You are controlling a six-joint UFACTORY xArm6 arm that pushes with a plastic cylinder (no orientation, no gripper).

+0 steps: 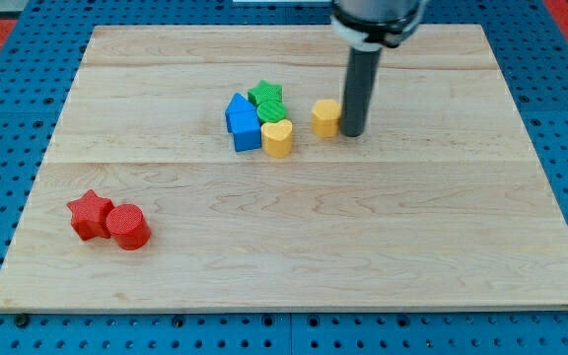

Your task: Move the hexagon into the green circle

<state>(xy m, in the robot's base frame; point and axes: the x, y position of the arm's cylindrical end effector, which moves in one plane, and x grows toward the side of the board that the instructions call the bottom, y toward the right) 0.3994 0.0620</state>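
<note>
Start from my tip point(352, 133): the arm ends in a plain dark rod with no jaws to open or close, so it holds nothing and can only shove. You see its lower end planted on the pale wooden table top point(383, 256), touching or all but touching the small yellow hexagon block point(325, 117) on that block's side toward the view's right. That is the relation your coming move turns on: the hexagon lies toward the view's left of my tip, and beyond it, farther left and very slightly higher in the view, sits the green circle block point(271, 111). Tip, hexagon and circle run nearly in one line, so I judge a push toward the view's left should carry the hexagon into it. Watch the yellow heart-shaped block point(278, 139), which lies just below the circle and near the path; a push angled toward the view's bottom would likely strike it first. The green star block point(265, 94) sits just above the circle, and two blue blocks, a cube and a triangle, press in from the view's left. The red star block point(89, 214) and red cylinder block point(126, 226) lie well apart at lower left.
</note>
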